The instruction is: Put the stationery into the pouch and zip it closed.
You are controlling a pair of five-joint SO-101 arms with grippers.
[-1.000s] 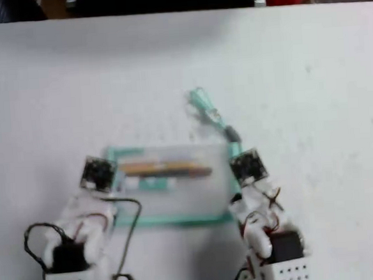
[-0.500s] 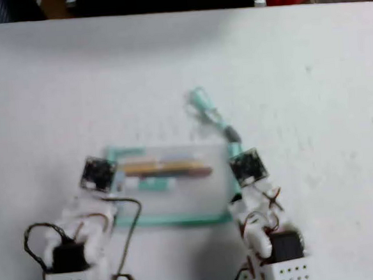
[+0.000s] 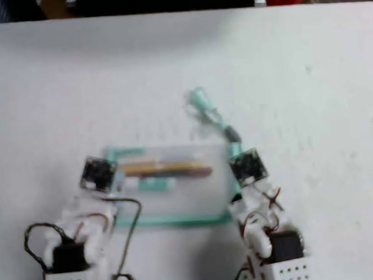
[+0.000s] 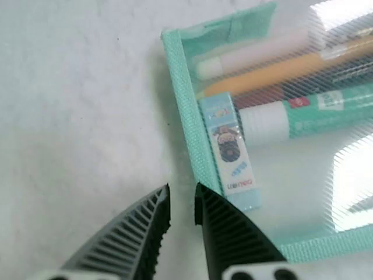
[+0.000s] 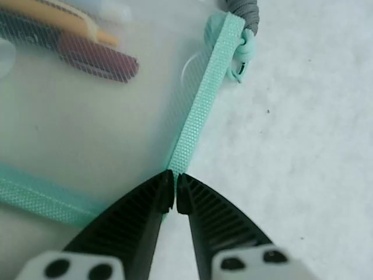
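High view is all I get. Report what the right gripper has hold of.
Observer: The right gripper is nearly shut over the pouch's teal side edge near a corner, holding nothing.
Operator: Give me the left one.
Observer: The left gripper is slightly open at the pouch's other end, holding nothing.
Operator: Name what lies nearest it inside.
Observer: An eraser, flat along that end's trim.

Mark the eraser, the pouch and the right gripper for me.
eraser (image 4: 230, 149), left wrist view, middle of its printed sleeve.
pouch (image 5: 201, 111), right wrist view, on its teal edge band.
right gripper (image 5: 174, 181), right wrist view, between the tips of its jaws, nearly shut over the pouch edge.
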